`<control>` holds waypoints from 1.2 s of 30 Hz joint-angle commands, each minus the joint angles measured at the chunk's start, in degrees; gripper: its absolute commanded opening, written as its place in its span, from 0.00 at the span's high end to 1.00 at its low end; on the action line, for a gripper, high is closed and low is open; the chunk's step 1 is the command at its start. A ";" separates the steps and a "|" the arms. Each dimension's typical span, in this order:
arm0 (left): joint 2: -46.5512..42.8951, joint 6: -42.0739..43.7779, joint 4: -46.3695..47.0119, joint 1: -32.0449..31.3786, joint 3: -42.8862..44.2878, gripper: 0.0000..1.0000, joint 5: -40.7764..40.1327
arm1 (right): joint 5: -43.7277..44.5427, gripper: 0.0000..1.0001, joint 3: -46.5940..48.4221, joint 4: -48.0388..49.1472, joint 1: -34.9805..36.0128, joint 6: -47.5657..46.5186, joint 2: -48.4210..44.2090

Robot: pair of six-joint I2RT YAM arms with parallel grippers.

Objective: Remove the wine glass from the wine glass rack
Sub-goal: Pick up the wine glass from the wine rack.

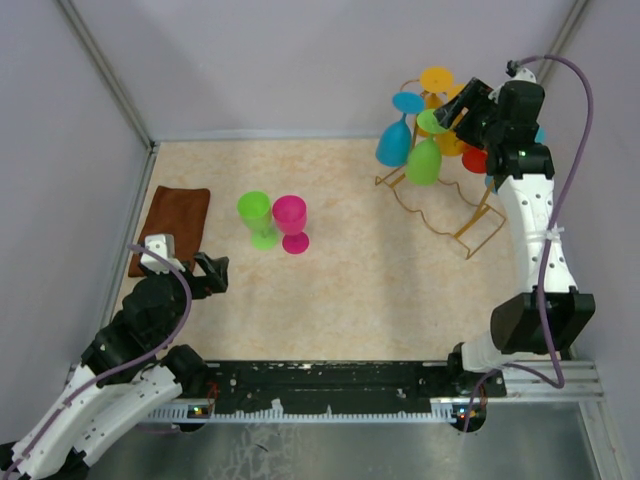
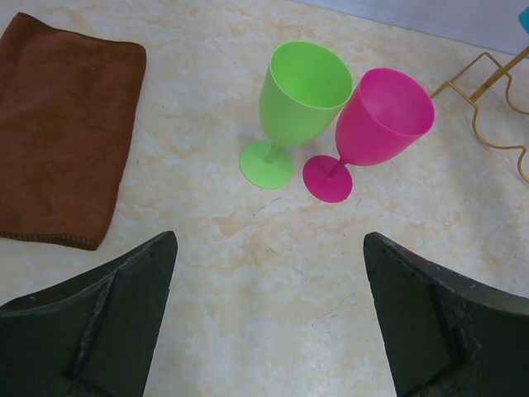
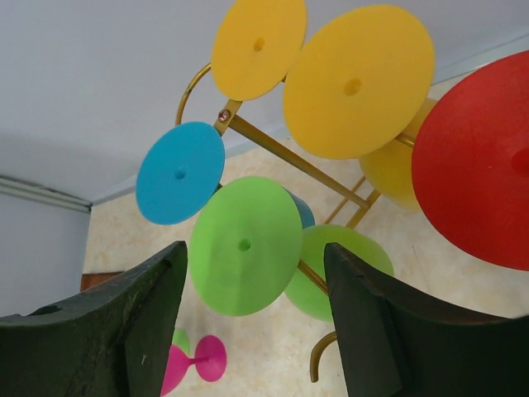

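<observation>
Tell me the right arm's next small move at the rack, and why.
Probably ease the right gripper forward until its fingers sit either side of the stem of the green glass hanging on the rack, just below its round foot. In the right wrist view the fingers are apart, that foot lies between them, and nothing is gripped yet.

Green wine glass (image 3: pixel 245 245), hanging inverted (foot up), on gold wire rack (image 3: pixel 285 152)

There's the right arm (image 1: pixel 535 235) stretched far forward from its base (image 1: pixel 475 358), right tool (image 1: pixel 453 113) high, fingers parted; left arm (image 1: pixel 125 345) crouches low, well left of that base, left tool (image 1: pixel 214 273) gaping.
</observation>
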 commanded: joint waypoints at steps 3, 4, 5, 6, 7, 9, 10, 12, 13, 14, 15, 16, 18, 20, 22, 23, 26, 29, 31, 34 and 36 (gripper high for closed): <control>0.35 -0.16 -0.02 0.24 -0.47 0.01 0.14 | 0.16 0.35 2.64 1.81 -0.46 -1.79 0.09; 0.46 -0.16 -0.02 0.23 -0.49 0.01 0.17 | 0.19 0.35 2.70 1.97 -0.48 -1.94 0.25; 0.50 -0.18 -0.04 0.24 -0.49 0.01 0.17 | 0.14 0.37 2.79 2.04 -0.48 -2.11 0.44; 0.52 -0.16 -0.01 0.24 -0.49 0.01 0.17 | 0.05 0.38 2.80 2.24 -0.46 -2.25 0.50; 0.63 -0.16 0.04 0.25 -0.49 0.00 0.17 | 0.11 0.38 2.80 2.36 -0.46 -2.41 0.58; 0.67 -0.18 0.04 0.22 -0.49 0.01 0.17 | 0.17 0.42 2.80 2.39 -0.47 -2.41 0.73; 0.63 -0.20 0.04 0.26 -0.49 0.01 0.17 | 0.11 0.42 2.73 2.46 -0.48 -2.35 0.83; 0.66 -0.26 -0.02 0.24 -0.57 0.01 0.15 | -0.10 0.43 2.71 2.85 -0.46 -2.18 1.08; 0.73 -0.25 0.01 0.24 -0.57 0.01 0.17 | -0.21 0.43 2.71 3.00 -0.46 -2.08 1.21; 0.82 -0.23 0.00 0.24 -0.60 0.01 0.22 | -0.33 0.43 2.76 3.21 -0.46 -1.97 1.41; 0.86 -0.25 -0.03 0.24 -0.60 0.01 0.26 | -0.47 0.43 2.79 3.27 -0.46 -1.95 1.56; 0.98 -0.25 0.00 0.24 -0.62 0.01 0.37 | -0.50 0.43 2.69 3.13 -0.46 -1.88 1.67; 1.05 -0.27 0.04 0.24 -0.51 0.01 0.31 | -0.63 0.43 2.52 3.03 -0.48 -1.74 1.90; 0.97 -0.29 -0.04 0.22 -0.49 0.01 0.27 | -1.21 0.43 1.73 3.62 -0.54 -1.59 1.84; 1.01 -0.25 -0.04 0.24 -0.53 0.01 0.26 | -2.18 0.45 1.41 4.32 -0.54 -1.29 1.88; 1.00 -0.26 0.00 0.24 -0.49 0.01 0.26 | -2.76 0.46 1.42 4.48 -0.59 -0.99 1.94; 0.94 -0.28 -0.04 0.24 -0.49 0.01 0.28 | -4.14 0.52 1.53 4.92 -0.72 -0.41 2.09; 0.94 -0.26 -0.07 0.23 -0.48 0.01 0.23 | -5.20 0.57 0.86 5.46 -1.02 0.33 1.95; 0.86 -0.25 -0.06 0.20 -0.57 0.01 0.34 | -5.65 0.61 0.34 5.80 -1.14 0.83 1.78; 1.06 -0.25 0.12 0.16 -0.58 0.01 0.51 | -5.64 0.63 -0.23 6.05 -1.23 1.44 1.61; 1.09 -0.16 0.07 0.16 -0.58 0.01 0.53 | -5.92 0.65 -0.93 6.56 -1.38 2.07 1.40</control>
